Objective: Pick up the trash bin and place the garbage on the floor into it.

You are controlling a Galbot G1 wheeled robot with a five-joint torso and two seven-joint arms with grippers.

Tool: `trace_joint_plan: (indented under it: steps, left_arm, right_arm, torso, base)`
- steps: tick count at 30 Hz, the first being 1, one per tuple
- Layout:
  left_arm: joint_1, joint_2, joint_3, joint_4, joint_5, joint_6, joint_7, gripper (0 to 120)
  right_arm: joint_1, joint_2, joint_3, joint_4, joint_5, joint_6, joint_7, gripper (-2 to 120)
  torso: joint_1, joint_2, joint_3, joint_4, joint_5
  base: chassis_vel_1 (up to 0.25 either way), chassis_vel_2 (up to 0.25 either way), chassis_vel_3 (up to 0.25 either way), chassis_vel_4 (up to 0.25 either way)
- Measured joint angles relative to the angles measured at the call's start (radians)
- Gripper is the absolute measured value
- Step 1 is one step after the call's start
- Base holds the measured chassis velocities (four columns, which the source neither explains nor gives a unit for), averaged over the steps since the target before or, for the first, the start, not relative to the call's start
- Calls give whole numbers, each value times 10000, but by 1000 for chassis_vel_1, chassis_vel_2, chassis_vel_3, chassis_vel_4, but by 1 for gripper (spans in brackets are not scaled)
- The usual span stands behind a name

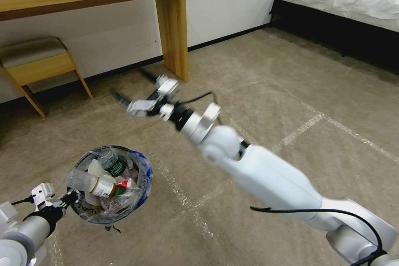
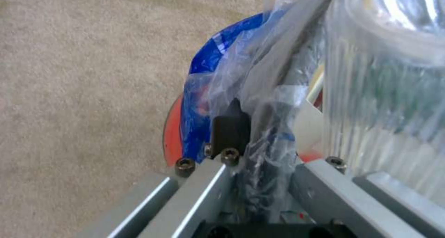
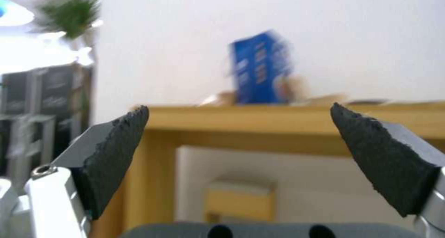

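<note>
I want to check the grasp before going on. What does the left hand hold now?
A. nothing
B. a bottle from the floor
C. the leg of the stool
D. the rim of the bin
D: the left hand is shut on the bag-lined rim of the bin, which already holds garbage.

My left gripper [image 1: 71,198] is clamped on the rim of the bin [image 1: 109,184], which hangs clear of the carpet at my lower left. The bin is round, its red wall [image 2: 172,135] showing under a crinkly clear liner printed in blue. It stands roughly upright and is full. The garbage [image 1: 103,178] inside includes a clear bottle lying on its side, a green-labelled bottle, a red wrapper and white paper.
</note>
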Motion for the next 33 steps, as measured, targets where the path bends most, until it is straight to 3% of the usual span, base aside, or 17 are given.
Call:
trace_joint_plan:
  steps: [8, 11, 18, 23, 33]
  left_arm:
    - [-91, 19, -26, 19, 34, -16, 14, 0]
    - [-30, -101, -79, -56, 116, -21, 93, 0]
    - [108, -253, -200, -144, 220, -48, 156, 0]
    - [107, -308, -211, -196, 232, -59, 163, 0]
    - [70, -427, -170, -239, 267, -66, 164, 0]
  right_arm:
    - [-548, -768, 1878, 378, 325, -172, 694, 100]
    - [-1171, -1213, 3485, 634, 28, -534, 1265, 100]
    - [-1845, -1381, 5244, 1072, -183, -1333, 1938, 100]
    - [-3037, -1606, 7384, 1685, -530, -1813, 2194, 100]
    - [-5132, -1647, 8964, 2694, -1302, -1737, 2224, 100]
  torso:
    - [0, 0, 0, 1, 0]
    - [0, 0, 0, -2, 0]
    - [0, 0, 0, 2, -1]
    - [0, -1, 0, -1, 0]
    - [0, 0, -1, 0, 0]
  base:
    - [0, 0, 0, 0]
    - [0, 0, 0, 0]
    - [0, 0, 0, 0]
    - [0, 0, 0, 0]
    - [0, 0, 0, 0]
